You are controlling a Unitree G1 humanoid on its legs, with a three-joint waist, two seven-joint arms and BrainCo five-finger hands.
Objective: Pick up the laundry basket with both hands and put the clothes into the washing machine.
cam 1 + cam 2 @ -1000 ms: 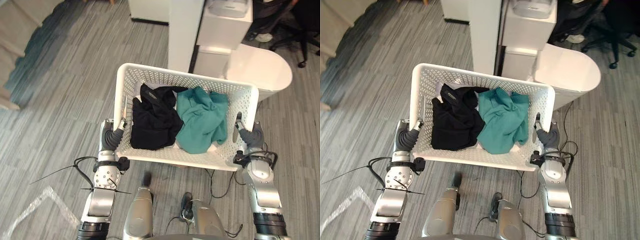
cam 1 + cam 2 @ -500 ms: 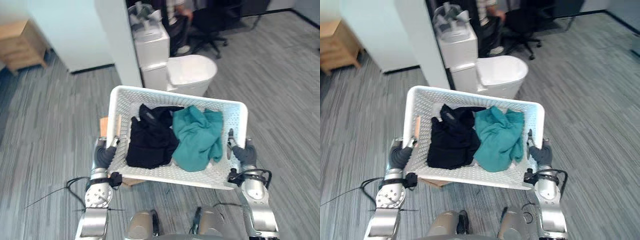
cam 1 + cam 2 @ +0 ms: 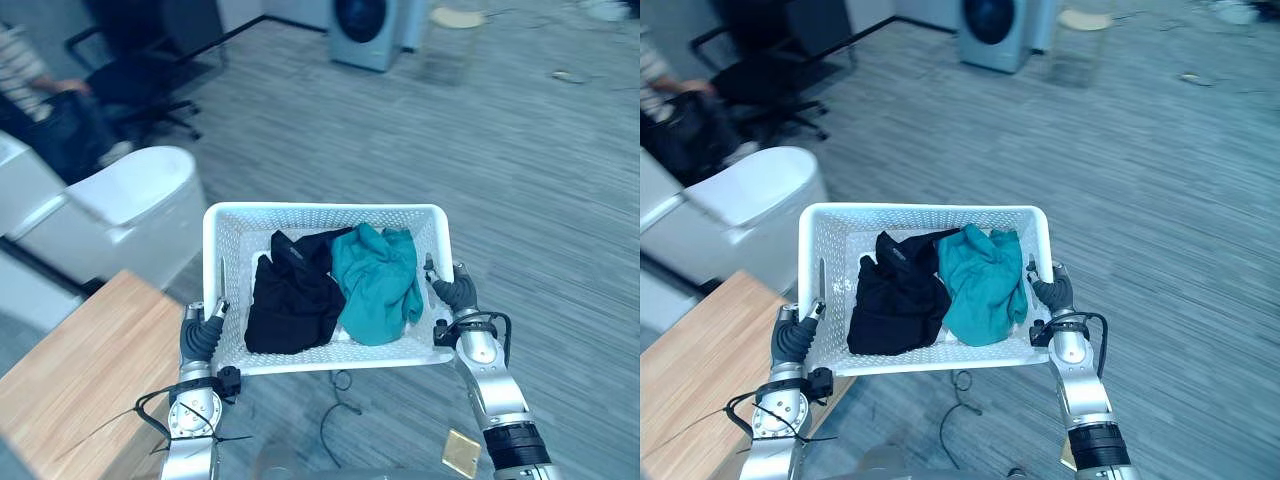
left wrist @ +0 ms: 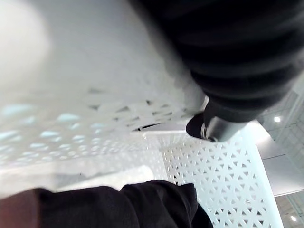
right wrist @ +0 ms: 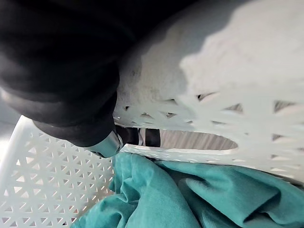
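Gripping the laundry basket (image 3: pixel 320 208) at its two short ends, both hands carry it clear of the floor (image 3: pixel 530 170), with the basket roughly level and its long side across the robot's front.

Left hand (image 3: pixel 203 338): placed against the outside of the basket's left end wall. Its thumb (image 3: pixel 221 307) hooks up over the rim and clamps the wall against the hand. In the left wrist view the dark ribbed cover lies directly against the perforated wall, and a dark-tipped digit (image 4: pixel 209 128) presses on it.

Right hand (image 3: pixel 458 293): placed against the outside of the right end wall in the same way. Its thumb (image 3: pixel 430 267) reaches over the rim and closes on the wall. In the right wrist view a digit (image 5: pixel 108 145) sits at the handle slot.

Contents: a black garment (image 3: pixel 290 300) fills the left half of the basket, and a teal garment (image 3: pixel 375 285) fills the right half. The two garments touch and partly overlap at the middle.

Surroundings: the washing machine (image 3: pixel 365 28) stands far across the floor, well apart from the basket. A wooden desk (image 3: pixel 70 390) lies at the robot's lower left, beside the left hand. A white rounded object (image 3: pixel 130 210) sits beyond the desk. A black office chair (image 3: pixel 160 60) and a seated person (image 3: pixel 45 110) are farther off to the left.
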